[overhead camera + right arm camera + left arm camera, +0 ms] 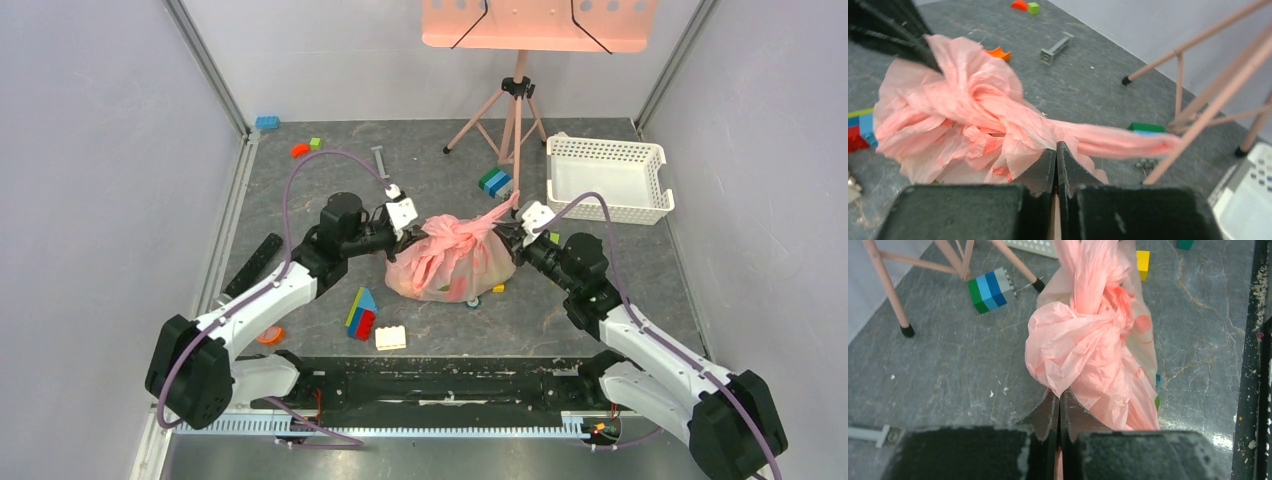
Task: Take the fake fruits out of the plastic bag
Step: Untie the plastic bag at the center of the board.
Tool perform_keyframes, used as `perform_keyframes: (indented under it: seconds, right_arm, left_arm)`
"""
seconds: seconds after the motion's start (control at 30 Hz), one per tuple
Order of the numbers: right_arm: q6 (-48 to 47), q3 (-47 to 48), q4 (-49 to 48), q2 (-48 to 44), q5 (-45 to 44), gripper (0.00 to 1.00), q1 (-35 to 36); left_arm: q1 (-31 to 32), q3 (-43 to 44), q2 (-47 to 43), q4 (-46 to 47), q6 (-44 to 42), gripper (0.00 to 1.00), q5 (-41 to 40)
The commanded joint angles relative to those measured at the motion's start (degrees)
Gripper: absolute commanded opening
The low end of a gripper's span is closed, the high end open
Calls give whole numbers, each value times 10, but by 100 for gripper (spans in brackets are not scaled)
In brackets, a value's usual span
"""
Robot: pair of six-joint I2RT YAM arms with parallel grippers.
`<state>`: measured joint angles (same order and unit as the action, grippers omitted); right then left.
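The pink plastic bag (450, 262) sits in the middle of the table, its handles tied in a knot (1083, 340) on top. My left gripper (418, 236) is shut on a fold of the bag at the knot's left side, shown close up in the left wrist view (1060, 397). My right gripper (510, 240) is shut on the bag at the knot's right side (1056, 147), just under a loose handle tail (1128, 142) that points toward the tripod. The fake fruits are hidden inside the bag; only dim green and orange-red patches show through its wall.
A white lattice basket (605, 178) stands at the back right, with a pink tripod (512, 110) behind the bag. Building blocks lie around: a blue-green one (494, 182), a coloured wedge (362, 313), a cream one (391, 338), a small yellow one (498, 288).
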<state>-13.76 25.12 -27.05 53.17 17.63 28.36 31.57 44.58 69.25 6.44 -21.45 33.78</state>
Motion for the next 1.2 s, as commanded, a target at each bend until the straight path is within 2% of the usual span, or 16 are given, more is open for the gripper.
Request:
perform_keyframes:
  seconds: [0.0, 0.23, 0.63, 0.97, 1.17]
  right_arm:
    - [105, -18, -65, -29, -117, 0, -8]
    - [175, -53, -69, -51, -163, 0, -9]
    - [333, -95, -40, -78, -250, 0, -11]
    - [453, -137, -28, -110, -289, 0, -12]
    - [478, -143, -6, -111, -287, 0, -15]
  left_arm:
    - [-5, -35, -28, 120, 90, 2, -65]
    - [-13, -104, -63, 188, 139, 2, -121]
    - [-24, -172, -107, 236, 187, 2, -174]
    - [-23, -183, -108, 239, 190, 2, -197]
    - [-23, -193, -119, 241, 194, 2, -218]
